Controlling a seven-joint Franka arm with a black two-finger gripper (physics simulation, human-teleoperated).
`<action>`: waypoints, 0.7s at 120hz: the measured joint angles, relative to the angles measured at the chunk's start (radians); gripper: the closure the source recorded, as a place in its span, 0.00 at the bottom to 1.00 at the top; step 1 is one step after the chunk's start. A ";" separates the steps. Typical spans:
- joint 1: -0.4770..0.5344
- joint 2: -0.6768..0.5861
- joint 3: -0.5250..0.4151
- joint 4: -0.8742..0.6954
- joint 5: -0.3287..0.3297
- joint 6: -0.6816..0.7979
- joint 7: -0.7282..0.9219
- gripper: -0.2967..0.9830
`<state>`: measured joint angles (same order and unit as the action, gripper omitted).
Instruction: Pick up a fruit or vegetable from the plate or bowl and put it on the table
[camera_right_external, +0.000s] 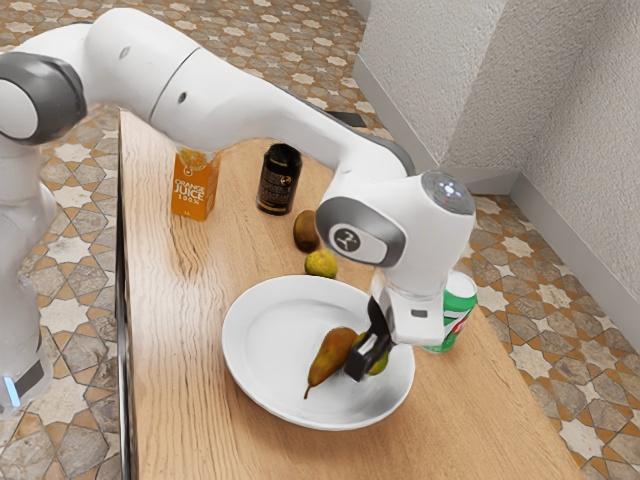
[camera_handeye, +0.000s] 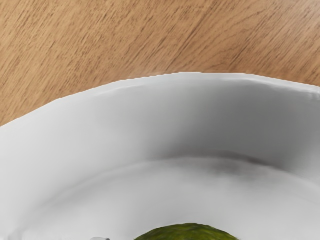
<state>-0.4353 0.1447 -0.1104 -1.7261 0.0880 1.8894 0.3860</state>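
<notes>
Patterned tiles (camera_right_external: 545, 355) and a pale wall (camera_right_external: 430, 80) surround the wooden table (camera_right_external: 180, 410). On it, the green fruit (camera_right_external: 379, 365) lies in the white plate (camera_right_external: 238, 350), beside the pear (camera_right_external: 332, 360). The gripper (camera_right_external: 367, 360) is down at the green fruit, partly covering it; I cannot tell whether its jaws are clenched or released. Outside the plate are a yellowish fruit (camera_right_external: 321, 264), a brown fruit (camera_right_external: 305, 231), a juice carton (camera_right_external: 191, 192), a black can (camera_right_external: 278, 182) and a green can (camera_right_external: 457, 306).
</notes>
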 joint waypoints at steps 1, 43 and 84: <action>-0.003 0.002 -0.001 0.009 0.000 -0.001 0.000 0.58; -0.083 0.321 -0.102 0.478 0.029 -0.086 0.001 0.59; -0.090 0.392 -0.119 0.569 0.077 -0.117 0.006 0.36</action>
<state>-0.5255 0.5371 -0.2294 -1.1573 0.1645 1.7719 0.3924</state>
